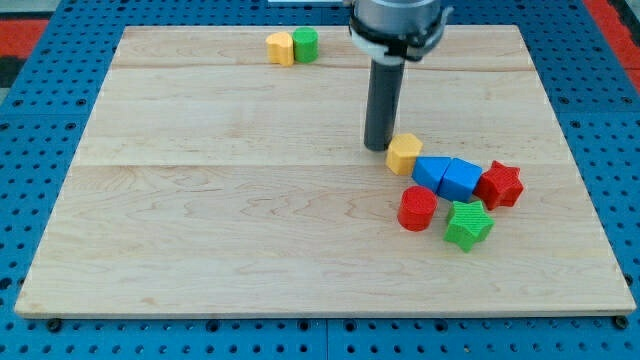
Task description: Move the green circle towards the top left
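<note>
The green circle (306, 44) sits near the top edge of the wooden bench (200, 220), left of centre, with its left side touching a yellow block (280, 47) of rounded, heart-like shape. The two form a tight pair, well apart from everything else.

My tip (377, 148) rests on the bench at the lower end of the dark rod (383, 100), which hangs from the arm's grey head (398, 22) at the view's top. The arm has no fingers, so there is nothing to be released or clenched; the rod simply stands upright. The green circle lies up and to the view's left of my tip, well apart from it, with bare wood between them.

Just to the view's right of my tip is a yellow hexagon-like block (404, 153), so close that I cannot tell whether they touch. Further right and lower lies a cluster: two blue blocks (448, 176) pressed side by side, a red star (501, 185) against their right end, a red cylinder (417, 208) below the blue pair, and a green star (467, 224) to the right of that cylinder.
</note>
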### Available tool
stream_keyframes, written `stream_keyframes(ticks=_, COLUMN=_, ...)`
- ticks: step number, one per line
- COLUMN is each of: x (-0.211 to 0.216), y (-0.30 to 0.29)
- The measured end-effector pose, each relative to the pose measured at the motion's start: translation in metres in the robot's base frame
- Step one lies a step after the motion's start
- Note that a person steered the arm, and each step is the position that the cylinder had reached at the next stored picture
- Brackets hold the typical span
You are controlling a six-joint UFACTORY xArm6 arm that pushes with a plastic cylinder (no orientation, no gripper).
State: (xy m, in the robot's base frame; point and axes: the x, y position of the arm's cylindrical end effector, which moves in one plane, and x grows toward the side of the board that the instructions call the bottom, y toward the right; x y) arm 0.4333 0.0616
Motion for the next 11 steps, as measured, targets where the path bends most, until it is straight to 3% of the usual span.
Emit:
stream_keyframes(ticks=1, x=0.021, y=-0.002)
stream_keyframes(ticks=3, x=-0.101, y=-0.085)
stream_keyframes(ticks=5, x=-0.199, y=-0.083)
stream_keyframes(ticks=8, x=-0.24, y=-0.033)
stream_keyframes(ticks=9, x=-0.24, y=-0.053)
stream_keyframes(ticks=11, x=-0.231, y=-0.181)
